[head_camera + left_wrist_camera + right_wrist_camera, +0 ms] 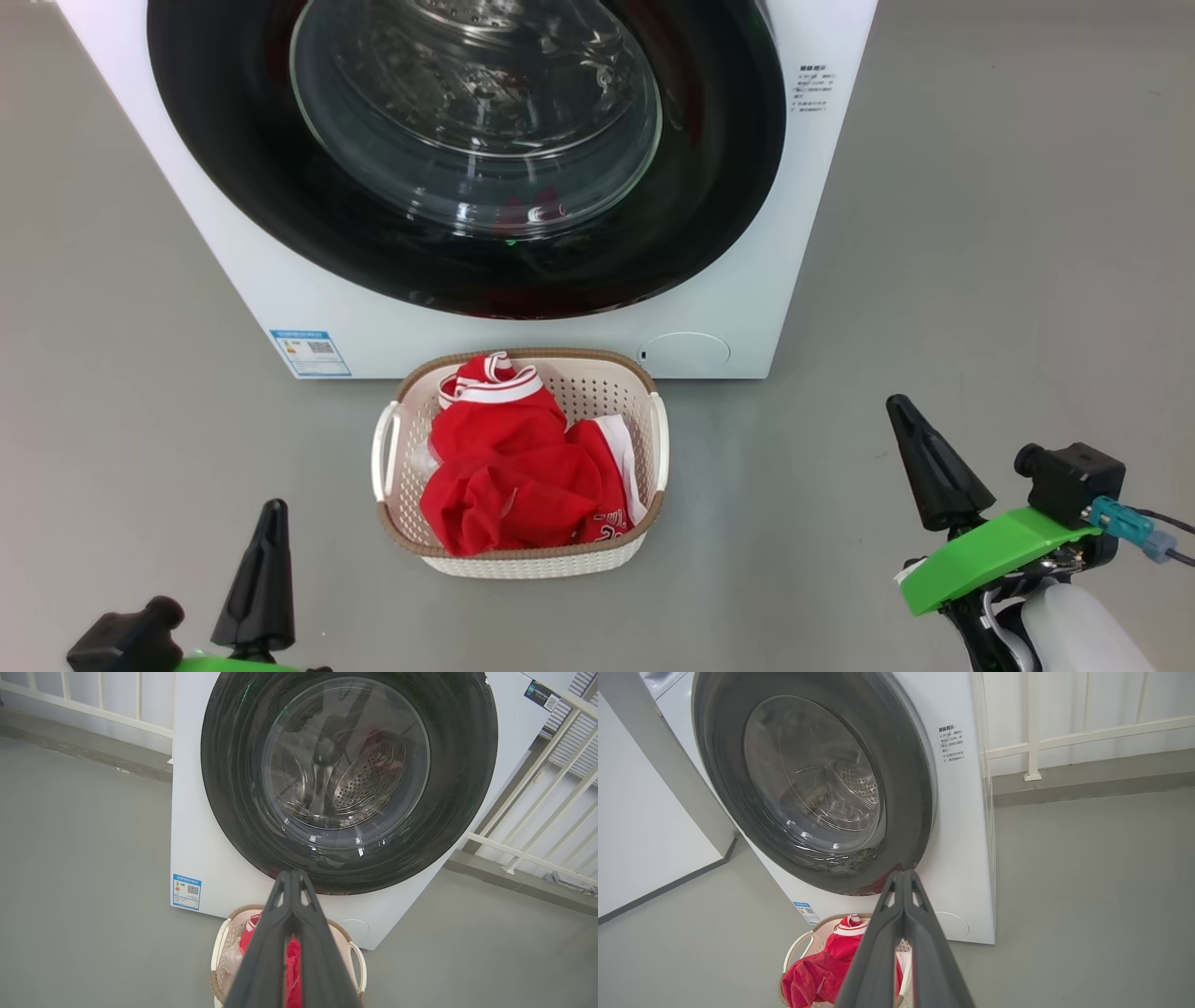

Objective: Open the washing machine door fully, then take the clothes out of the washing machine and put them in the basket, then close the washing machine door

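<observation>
While clothes (513,476) fill basket (546,563), left gripper (273,511), right gripper (902,408) flanking, well apart

In my head view the top edge cuts off the upper part of the washing machine (299,299) and of the washing machine door (229,140). Behind the glass (467,112) I cannot tell if the reddish spot (546,207) low down is cloth or only a reflection. The print on the blue label (311,353) is too small for me to read. The bottom edge cuts the base of the left gripper (272,523). In the left wrist view its own fingers (266,961) cover the middle of the basket (228,947) and most of the clothes (247,940), and the basket's near end goes out of the picture.
</observation>
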